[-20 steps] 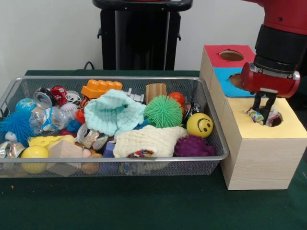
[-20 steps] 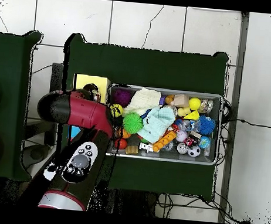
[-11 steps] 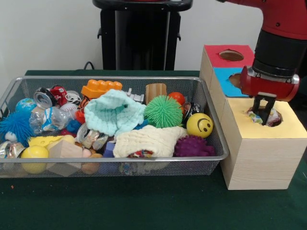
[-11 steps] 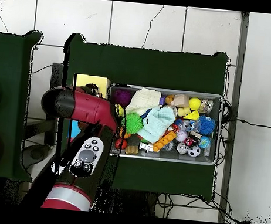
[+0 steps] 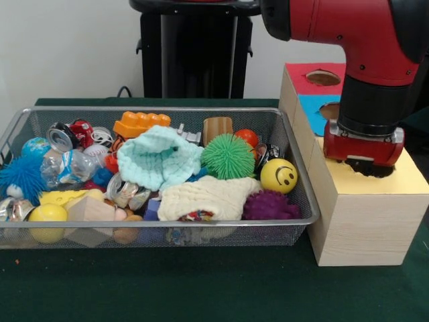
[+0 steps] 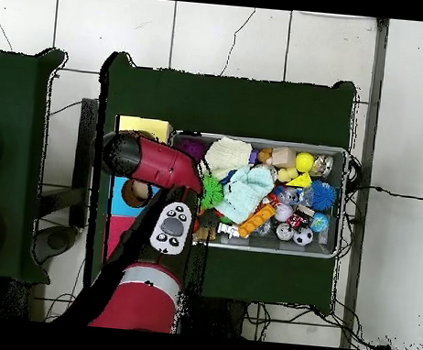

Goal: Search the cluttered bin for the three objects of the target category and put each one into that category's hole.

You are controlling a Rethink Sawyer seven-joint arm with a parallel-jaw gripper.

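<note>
My gripper (image 5: 366, 164) is pushed down into the hole of the yellow-topped box (image 5: 405, 180), right of the wire bin (image 5: 161, 110). Its red wrist sits almost on the box top and hides the hole. No object shows at the hole. In the overhead view the red arm (image 6: 152, 162) lies over the yellow box (image 6: 146, 125) and hides the gripper. The bin holds a teal knit hat (image 5: 159, 155), a cream knit piece (image 5: 208, 194), a green spiky ball (image 5: 228, 155), a yellow smiley ball (image 5: 279, 175) and a purple spiky ball (image 5: 269, 204).
Behind the yellow box are a blue-topped section (image 5: 314, 111) and a red-topped one (image 5: 301, 75), each with a hole. The bin's left half holds an orange brick (image 5: 141, 123), crushed cans (image 5: 64, 136), a blue fuzzy ball (image 5: 21, 176) and wooden blocks (image 5: 90, 213).
The arm has come down and the gripper has sunk into the yellow hole. The crumpled colourful item seen between its tips earlier no longer shows.
</note>
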